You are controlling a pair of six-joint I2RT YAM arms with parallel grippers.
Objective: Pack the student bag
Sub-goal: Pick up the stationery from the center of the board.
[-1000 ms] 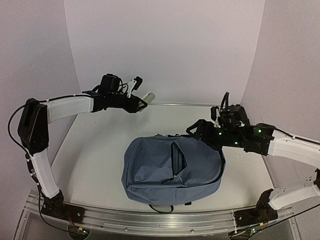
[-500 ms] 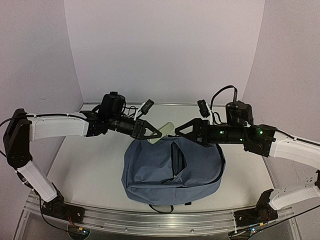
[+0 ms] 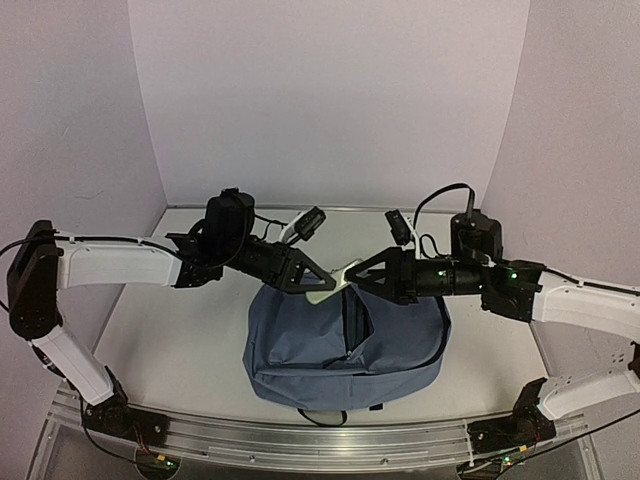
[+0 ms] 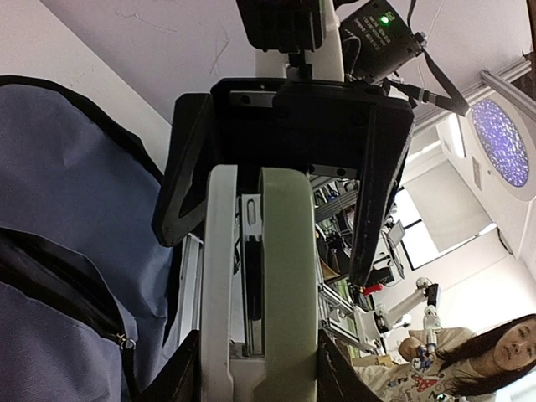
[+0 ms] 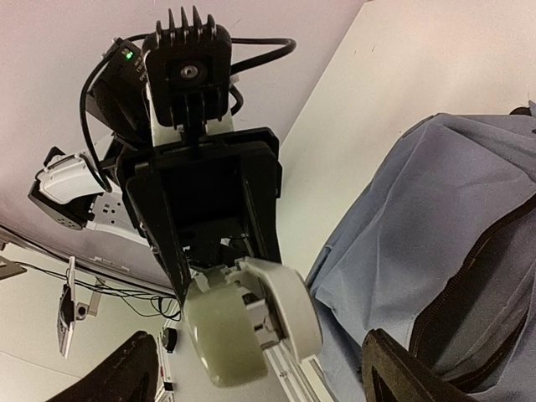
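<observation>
Left gripper: my left gripper (image 3: 314, 282) is clamped on a pale green and white object (image 4: 268, 276), which lies lengthwise between the two fingers and sticks out past their tips.
Right gripper: my right gripper (image 3: 366, 274) faces the left one tip to tip, its jaws spread wide. In the right wrist view both right fingers (image 5: 126, 381) stand well clear of the object, one on each side, and neither touches it.
Object: it is held in the air between the two grippers, over the far edge of the bag. I cannot tell what it is.
Student bag: the student bag (image 3: 300, 350) lies flat on the table (image 3: 190, 320), in the middle and towards the near edge, directly below both grippers. A black-edged zip opening (image 3: 356, 322) gapes on its upper face.
Arms: both reach inward from the sides and meet above the bag.
</observation>
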